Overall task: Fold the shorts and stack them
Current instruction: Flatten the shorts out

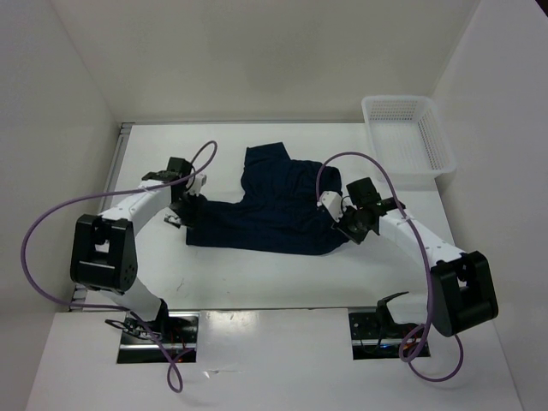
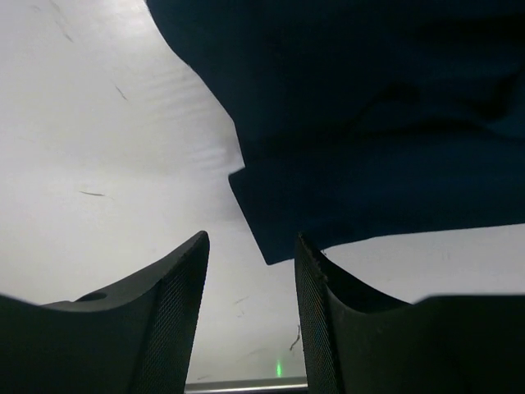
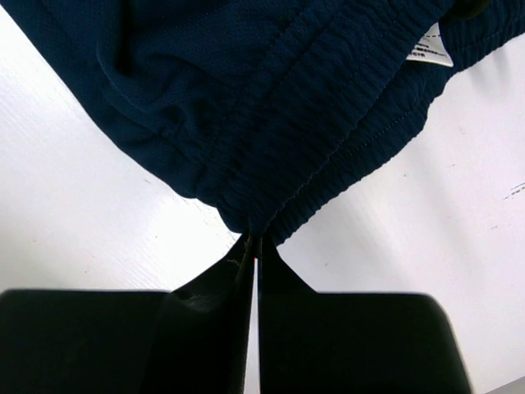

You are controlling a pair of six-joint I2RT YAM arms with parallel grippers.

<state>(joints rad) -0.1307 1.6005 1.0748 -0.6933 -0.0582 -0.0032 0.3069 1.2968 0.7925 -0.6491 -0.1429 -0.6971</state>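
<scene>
The navy shorts lie spread on the white table between your two grippers, with one leg reaching away from the arms. Your right gripper is pinched tight on the edge of the gathered waistband — the cloth bunches right at its fingertips, and the white label sits up and to the right of them. Your left gripper has its fingers apart with nothing between them. A hem corner lies just ahead of the gap, closer to its right-hand finger.

This looks like light, limp cloth — I'd expect it to sag and drag rather than hold a shape, and a shallow pinch may catch only the top layer. Take the hem corner deep between the pads, both layers together. Lift low so the fold lays flat instead of rumpling.
</scene>
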